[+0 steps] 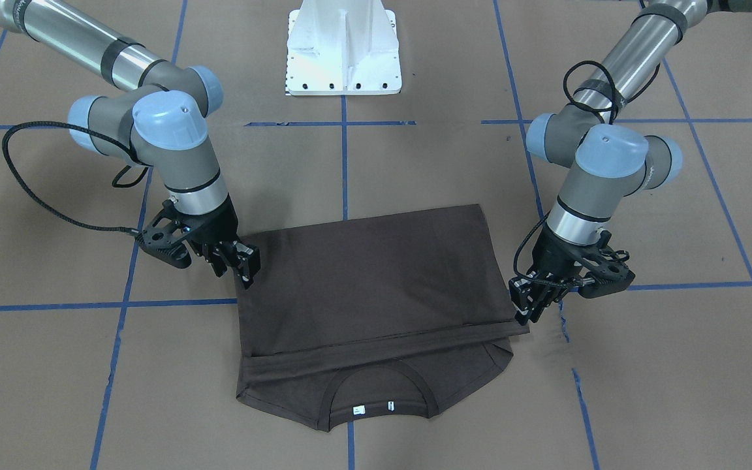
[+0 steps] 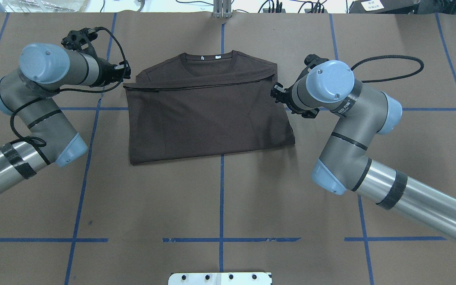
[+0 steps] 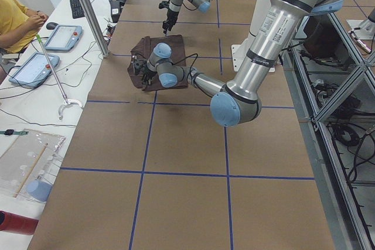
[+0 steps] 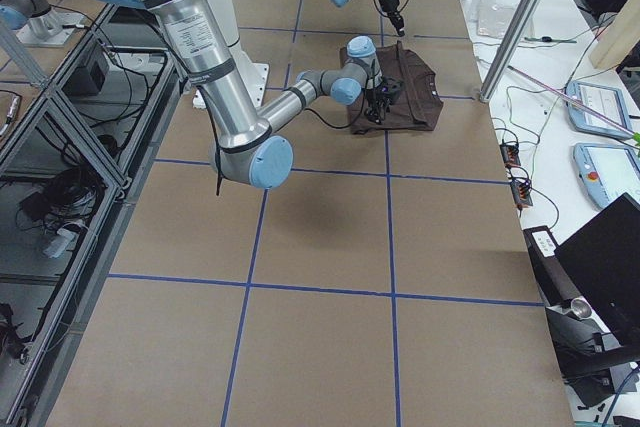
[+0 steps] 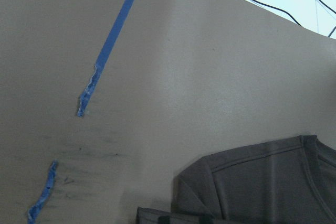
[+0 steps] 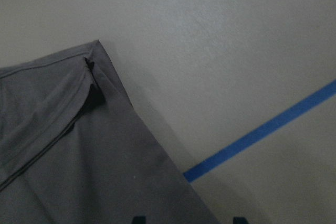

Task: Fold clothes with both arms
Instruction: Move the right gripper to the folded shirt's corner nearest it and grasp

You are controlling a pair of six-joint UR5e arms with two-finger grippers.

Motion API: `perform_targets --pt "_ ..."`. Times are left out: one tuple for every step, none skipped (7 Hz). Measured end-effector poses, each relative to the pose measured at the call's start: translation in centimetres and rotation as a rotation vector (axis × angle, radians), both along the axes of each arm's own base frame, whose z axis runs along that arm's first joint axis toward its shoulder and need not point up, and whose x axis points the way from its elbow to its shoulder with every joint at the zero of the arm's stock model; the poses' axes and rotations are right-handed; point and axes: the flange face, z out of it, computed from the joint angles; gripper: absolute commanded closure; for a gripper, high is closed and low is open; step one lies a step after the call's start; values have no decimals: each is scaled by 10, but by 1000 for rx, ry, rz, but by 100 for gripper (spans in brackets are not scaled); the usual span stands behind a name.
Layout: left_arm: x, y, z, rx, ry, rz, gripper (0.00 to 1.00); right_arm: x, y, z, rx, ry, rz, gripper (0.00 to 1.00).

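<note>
On the brown paper-covered table [image 2: 152,198], the dark brown short-sleeved T-shirt [image 2: 208,118] lies half-folded, hem toward collar, its long axis crosswise. The black left gripper [image 2: 124,74] flanks one hem end, its closure unclear. The black right gripper [image 2: 276,93] flanks the other, jaws parted.

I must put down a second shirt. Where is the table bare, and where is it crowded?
Bare: the brown paper between the dark brown T-shirt and the white pedestal base. Crowded: beside the shirt's collar end, flanked by the black left gripper and right gripper.
</note>
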Motion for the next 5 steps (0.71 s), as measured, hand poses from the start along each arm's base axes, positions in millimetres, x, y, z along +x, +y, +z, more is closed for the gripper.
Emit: perform_targets --pt "0 0 0 1 -1 0 68 -1 18 8 -24 -10 2 36" --pt "0 0 1 1 -2 1 68 -4 29 16 -35 -4 -3 36" --pt "0 0 1 0 -3 1 68 -8 37 24 -39 5 -10 36" --pt "0 0 1 0 -3 1 68 -11 42 29 -43 12 -17 36" --pt "0 0 1 1 -3 0 68 -14 45 32 -46 17 -23 36"
